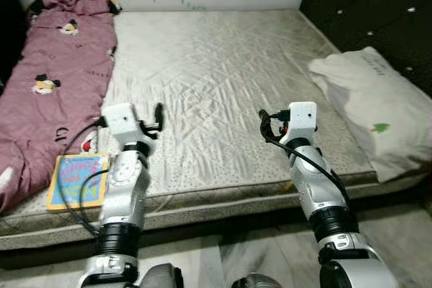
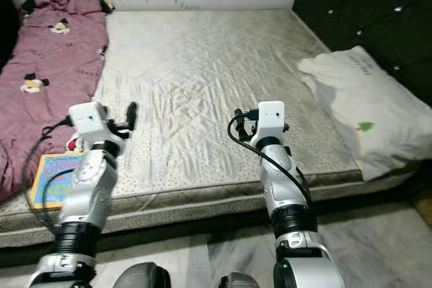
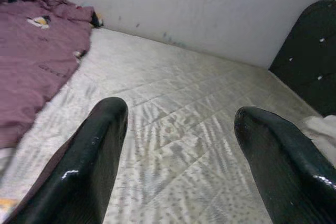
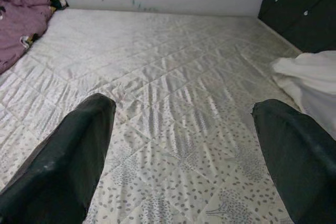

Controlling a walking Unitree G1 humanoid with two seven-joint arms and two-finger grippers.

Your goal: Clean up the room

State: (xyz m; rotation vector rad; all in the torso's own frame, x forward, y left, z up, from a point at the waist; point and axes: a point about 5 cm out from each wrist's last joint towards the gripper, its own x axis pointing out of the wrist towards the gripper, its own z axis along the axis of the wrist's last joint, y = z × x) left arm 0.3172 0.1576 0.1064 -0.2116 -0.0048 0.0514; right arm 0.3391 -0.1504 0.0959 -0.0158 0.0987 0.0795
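My left hand (image 3: 178, 145) and right hand (image 4: 181, 145), fingers apart, hover over the grey quilted bed mattress (image 1: 216, 79).

Mattress (image 1: 216, 79): quilted middle bare from front edge to back wall. Left edge taken by pink blanket (image 1: 57, 79), with a children's book (image 1: 75, 180) at the front-left corner. Right edge blocked by white pillow (image 1: 374, 109) against the dark headboard (image 1: 378, 11).

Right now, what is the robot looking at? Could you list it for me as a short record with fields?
place: bedside, facing a quilted mattress
left side of bed: pink patterned blanket
near left edge: colourful book flat on the mattress, beside the blanket
right side: white pillow by the dark headboard
left gripper: open, over the mattress, holding nothing
right gripper: open, over the mattress, holding nothing
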